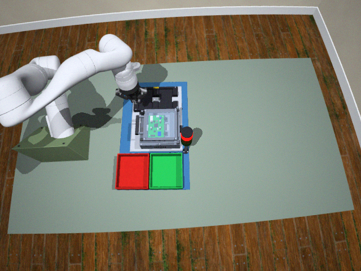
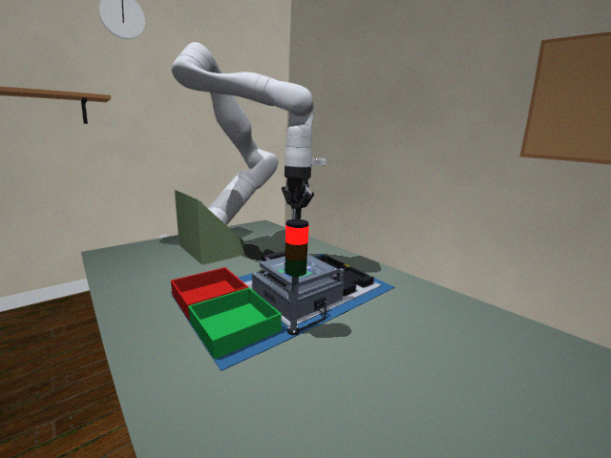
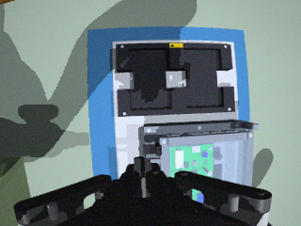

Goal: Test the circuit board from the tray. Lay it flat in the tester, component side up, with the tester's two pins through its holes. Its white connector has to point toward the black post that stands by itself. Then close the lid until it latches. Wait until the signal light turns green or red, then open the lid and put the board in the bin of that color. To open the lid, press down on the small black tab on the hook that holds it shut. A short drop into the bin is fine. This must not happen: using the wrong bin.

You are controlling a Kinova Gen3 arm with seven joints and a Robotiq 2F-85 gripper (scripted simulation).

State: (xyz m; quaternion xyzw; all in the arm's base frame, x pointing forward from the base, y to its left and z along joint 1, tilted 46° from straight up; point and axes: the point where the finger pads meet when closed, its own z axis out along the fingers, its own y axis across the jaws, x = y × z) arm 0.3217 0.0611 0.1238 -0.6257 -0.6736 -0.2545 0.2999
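Pincer (image 3: 143,175) fully closed, empty, hanging above the tray side of the tester (image 1: 159,140). Circuit board (image 1: 157,126) lies below and just ahead of it, under the shut lid; signal light (image 2: 297,232) red. Board judged thin, stiff, light, fragile on top: grip by opposite bare edges.

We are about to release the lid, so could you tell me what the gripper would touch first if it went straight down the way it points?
The shut, empty gripper points straight down. Below it lies the tester's latch side, beside the closed lid, near the black tray. It would probably meet the latch hook first, though depth is unclear.
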